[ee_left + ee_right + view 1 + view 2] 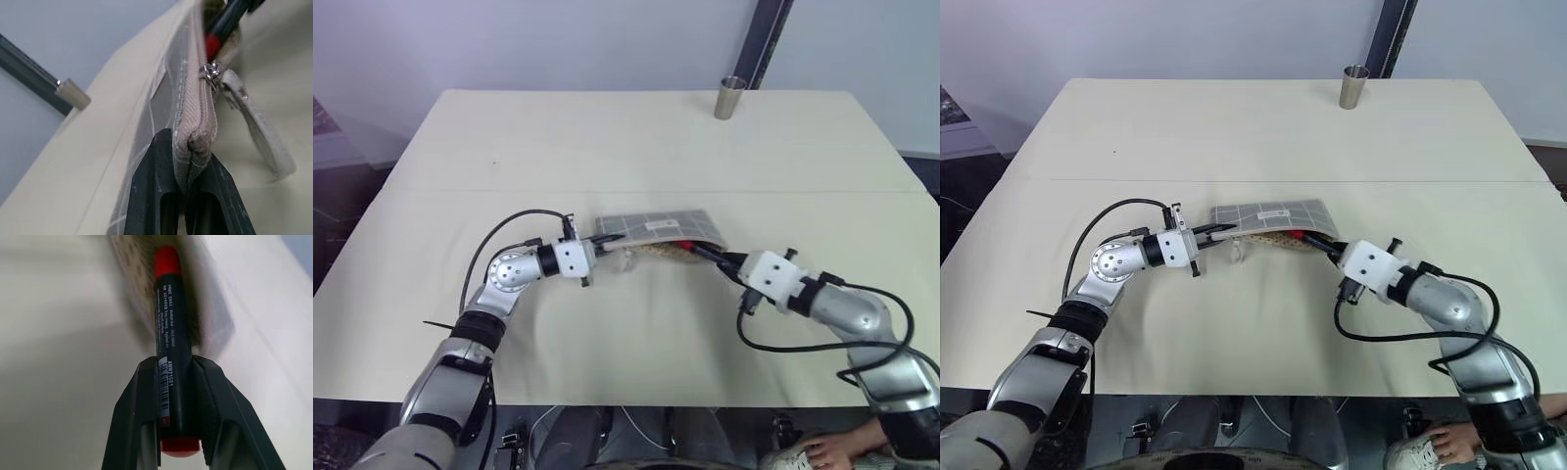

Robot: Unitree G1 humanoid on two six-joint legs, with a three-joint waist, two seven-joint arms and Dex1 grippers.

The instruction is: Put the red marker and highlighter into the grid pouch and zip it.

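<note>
The left gripper (607, 238) is clenched on the closed end of the grid pouch (656, 225), pinching the zipper seam between its fingers and holding that end just off the desk (607, 137); the pouch mouth gapes toward the right arm, with the metal zipper slider (209, 72) and its pale pull cord (264, 137) hanging beside the opening. The right gripper (174, 382) is grasping the red marker (168, 333) by its rear end, red cap leading, and the cap sits at the pouch mouth, apparently just entering it. The highlighter cannot be made out in these views; whether it already lies inside cannot be told. A metal cup (731, 97) stands at the far edge, well apart.

Assessment: the step in hand is insertion of the marker. To do it well, the marker should travel along the pouch's length, kept in line with the opening so the cap does not snag on the zipper teeth or the slider; the left gripper should hold the pouch steady and taut; release should come only once most of the barrel is inside.
</note>
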